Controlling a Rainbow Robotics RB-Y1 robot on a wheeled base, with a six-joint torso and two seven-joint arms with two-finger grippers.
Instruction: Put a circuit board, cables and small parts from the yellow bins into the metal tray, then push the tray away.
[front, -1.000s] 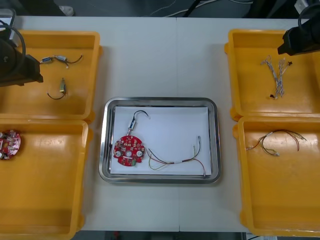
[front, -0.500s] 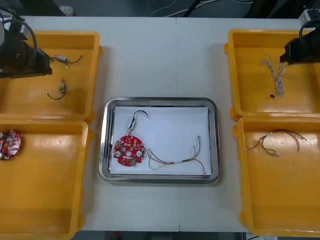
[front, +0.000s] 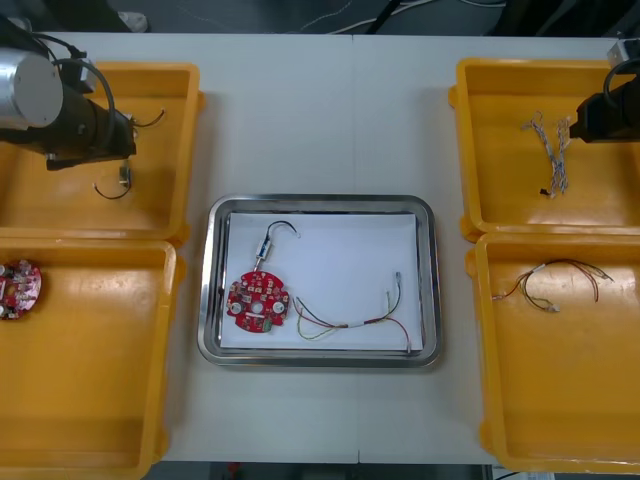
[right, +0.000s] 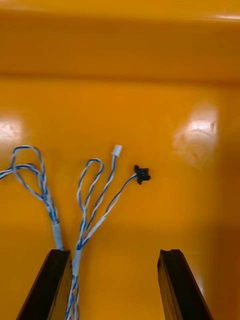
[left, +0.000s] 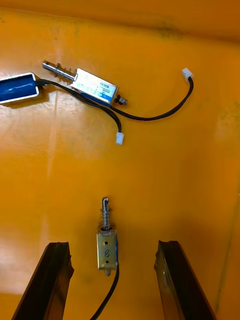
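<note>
Between the spread black fingers of the left gripper (left: 112, 245) lies a small boxy metal part (left: 106, 247) with a sprung pin and a black lead, on the floor of the far left yellow bin (left: 165, 170). Its long axis runs along the fingers, pin pointing away from the wrist, so a straight descent and a close across its narrow width looks enough. Beyond it lies a longer silver metal part (left: 92, 86) with its own black lead. The right gripper (right: 115, 252), jaws likewise apart and empty, hangs over the far right yellow bin (right: 175, 100); the twisted blue and white cable (right: 95, 210) passes close by one finger, off-centre, so that arm seems less ready. Well apart from both, the shiny metal tray (front: 430, 215) holds a round red circuit board (front: 258, 300), a red and yellow cable (front: 350, 322) and another small part.
</note>
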